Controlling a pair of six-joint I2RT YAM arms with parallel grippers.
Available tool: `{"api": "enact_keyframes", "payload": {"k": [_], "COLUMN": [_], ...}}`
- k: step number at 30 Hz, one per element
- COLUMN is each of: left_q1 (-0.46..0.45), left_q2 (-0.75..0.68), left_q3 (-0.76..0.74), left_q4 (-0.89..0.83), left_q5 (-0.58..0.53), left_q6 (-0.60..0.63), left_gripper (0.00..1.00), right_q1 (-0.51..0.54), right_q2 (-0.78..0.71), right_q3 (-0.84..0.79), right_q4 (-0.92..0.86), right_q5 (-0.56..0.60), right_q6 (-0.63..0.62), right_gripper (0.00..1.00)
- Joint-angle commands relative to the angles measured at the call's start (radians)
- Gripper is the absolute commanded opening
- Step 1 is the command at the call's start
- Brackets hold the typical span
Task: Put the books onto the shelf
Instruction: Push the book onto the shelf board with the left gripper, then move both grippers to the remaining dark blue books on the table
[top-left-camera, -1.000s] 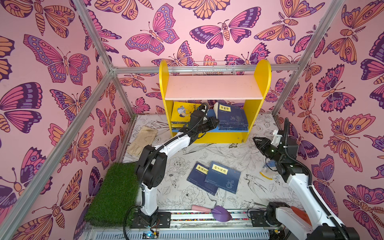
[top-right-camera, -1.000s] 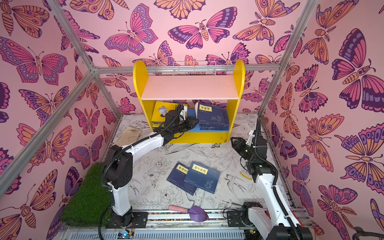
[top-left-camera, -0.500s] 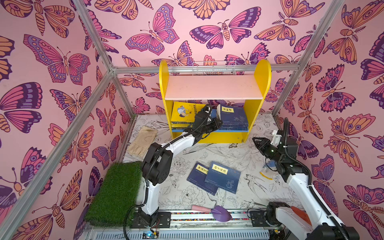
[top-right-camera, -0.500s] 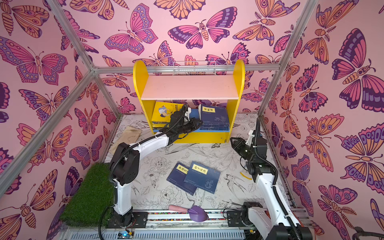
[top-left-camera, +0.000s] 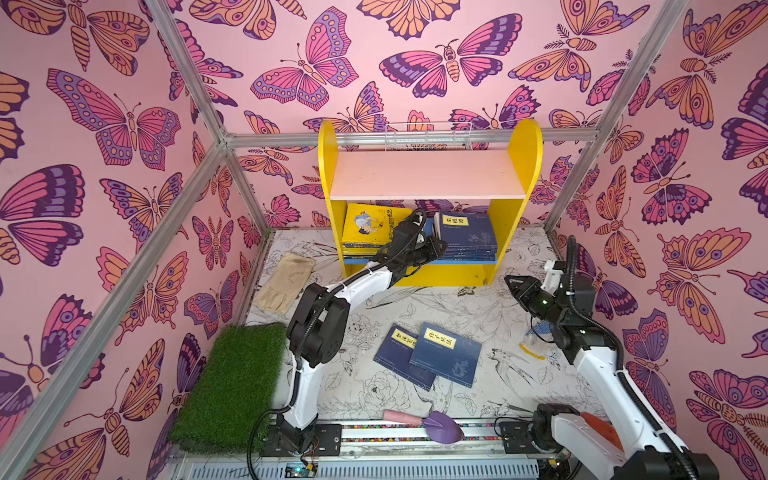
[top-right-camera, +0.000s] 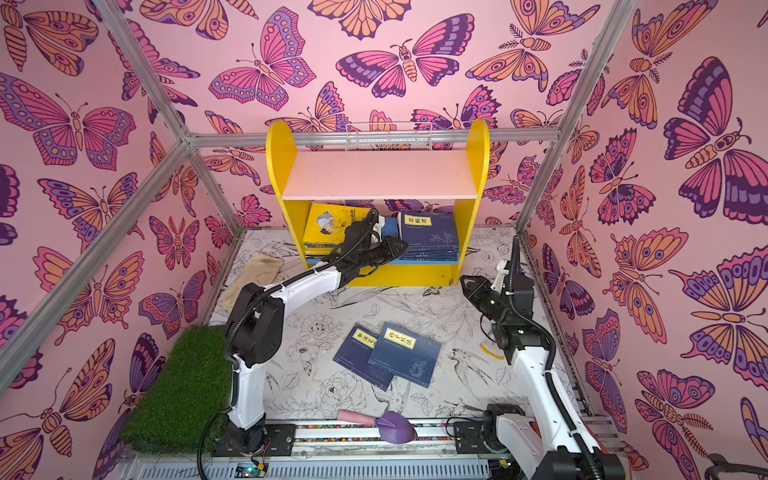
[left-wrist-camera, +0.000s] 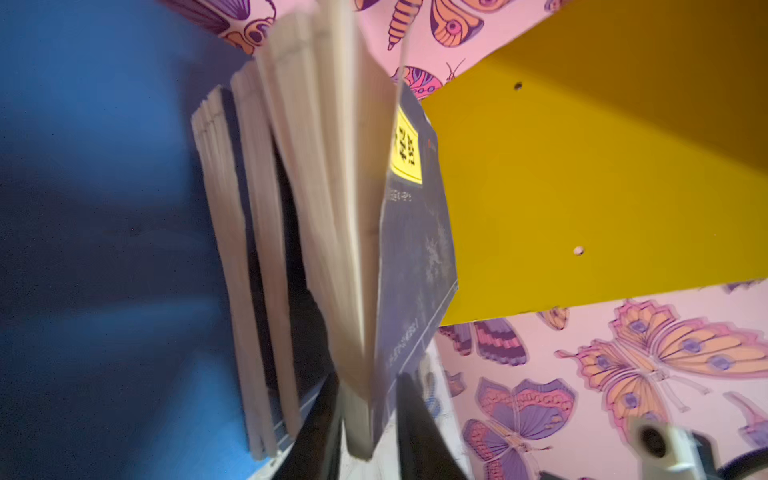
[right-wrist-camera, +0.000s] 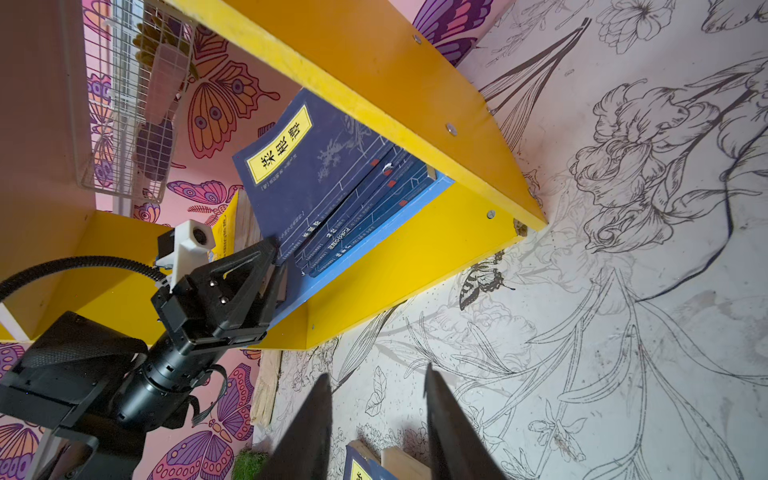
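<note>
The shelf (top-left-camera: 525, 166) stands at the back wall, with a yellow book stack (top-left-camera: 372, 224) on the left of its blue lower board and a navy stack (top-left-camera: 467, 237) on the right. My left gripper (top-left-camera: 440, 245) reaches into the lower level at the navy stack's near corner. In the left wrist view its jaws (left-wrist-camera: 368, 376) stand open around the top navy book (left-wrist-camera: 415, 249), whose cover lifts off fanned pages. Two more navy books (top-left-camera: 446, 359) overlap on the floor. My right gripper (top-left-camera: 513, 284) hangs open and empty over the floor in front of the shelf's right side (right-wrist-camera: 376, 372).
A white wire basket (top-left-camera: 428, 135) hangs behind the shelf top. A green grass mat (top-left-camera: 232, 382) lies front left and a beige glove (top-left-camera: 286, 282) by the left wall. A purple trowel (top-left-camera: 444, 426) rests on the front rail. A small yellow scrap (top-left-camera: 532, 353) lies under the right arm.
The left gripper lowered the navy book slightly onto the navy stack and its jaws have opened. The right arm has stayed put.
</note>
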Motion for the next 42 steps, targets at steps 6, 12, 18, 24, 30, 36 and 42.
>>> {"api": "enact_keyframes", "payload": {"k": [6, 12, 18, 24, 30, 36, 42], "left_q1": [-0.03, -0.031, -0.037, -0.064, -0.11, -0.122, -0.129], "left_q2": [-0.028, -0.026, -0.007, -0.07, -0.287, -0.483, -0.517], "left_q3": [0.042, 0.107, 0.182, 0.144, -0.146, -0.51, -0.657], "left_q4": [-0.096, -0.163, -0.241, -0.286, -0.286, -0.324, -0.476], "left_q5": [-0.087, -0.158, -0.215, -0.279, -0.267, -0.143, -0.008], "left_q6": [0.081, 0.149, 0.224, 0.331, 0.438, 0.486, 0.59], "left_gripper": [0.62, 0.77, 0.85, 0.89, 0.9, 0.9, 0.9], "right_q1": [-0.004, -0.005, -0.003, -0.001, 0.093, 0.247, 0.265], "right_q2": [0.002, 0.011, 0.034, 0.054, 0.129, 0.321, 0.393], "right_q3": [0.028, 0.035, 0.045, 0.045, 0.042, 0.114, 0.055], "right_q4": [-0.01, -0.026, -0.056, -0.123, -0.337, -0.665, -0.719], "right_q5": [-0.014, -0.03, -0.069, -0.105, -0.18, -0.101, -0.093], "right_q6": [-0.021, -0.04, -0.066, -0.113, -0.271, -0.508, -0.487], "right_gripper": [0.36, 0.37, 0.38, 0.41, 0.45, 0.46, 0.59]}}
